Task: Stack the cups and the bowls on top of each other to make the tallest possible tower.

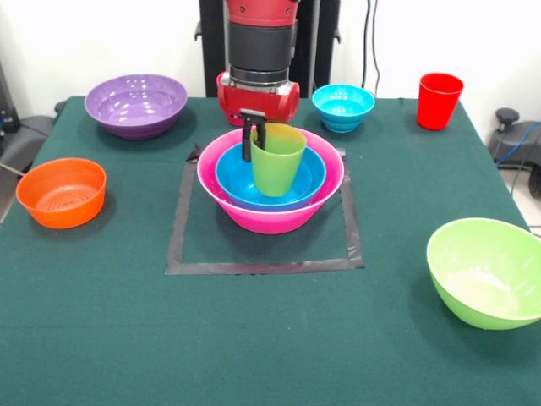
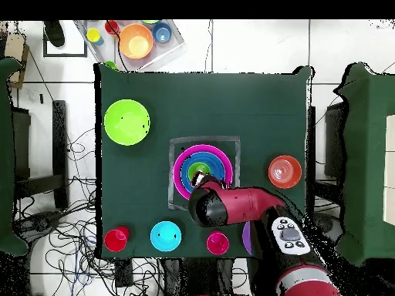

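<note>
A dark green counter (image 1: pixel 254 338) is carrying a grey tape square (image 1: pixel 182 228), where the large pink bowl (image 1: pixel 270 216) is holding 1 blue bowl (image 1: pixel 241 182) and the light green cup (image 1: pixel 277 159). The jaws (image 1: pixel 254 135) are pinching the light green cup's rim. Purple bowl (image 1: pixel 135 103), orange bowl (image 1: pixel 61 192), lime green bowl (image 1: pixel 486 271), small blue bowl (image 1: pixel 343 106) and red cup (image 1: pixel 439 100) are sitting well apart.

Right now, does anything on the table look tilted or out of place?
Yes. The light green cup leans to one side inside the blue bowl, which sits in the pink bowl; the gripper is at its rim. Nothing is spilled.
</note>
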Controlling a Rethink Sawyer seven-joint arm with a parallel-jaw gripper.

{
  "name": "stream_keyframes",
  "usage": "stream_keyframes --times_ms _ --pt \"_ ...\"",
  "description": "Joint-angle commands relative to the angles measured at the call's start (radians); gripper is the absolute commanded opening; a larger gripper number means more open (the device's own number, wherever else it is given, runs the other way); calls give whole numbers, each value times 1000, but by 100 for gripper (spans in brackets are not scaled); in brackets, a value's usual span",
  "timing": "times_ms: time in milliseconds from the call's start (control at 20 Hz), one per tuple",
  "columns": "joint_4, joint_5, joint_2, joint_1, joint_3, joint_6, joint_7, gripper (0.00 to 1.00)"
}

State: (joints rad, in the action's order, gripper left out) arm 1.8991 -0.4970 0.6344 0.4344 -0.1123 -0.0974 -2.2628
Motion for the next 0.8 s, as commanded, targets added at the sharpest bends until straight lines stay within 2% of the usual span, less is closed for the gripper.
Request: stream_keyframes --times_ms 50,250,400,650,800 --pt "54 7 18 16 -42 -44 -45 100" --pt "54 0 28 38 -74 -75 -8 100" --pt "64 29 57 35 -71 -111 -20 100" --pt "67 66 108 64 -130 -197 19 100" --pt "80 103 166 74 -159 -269 41 100"
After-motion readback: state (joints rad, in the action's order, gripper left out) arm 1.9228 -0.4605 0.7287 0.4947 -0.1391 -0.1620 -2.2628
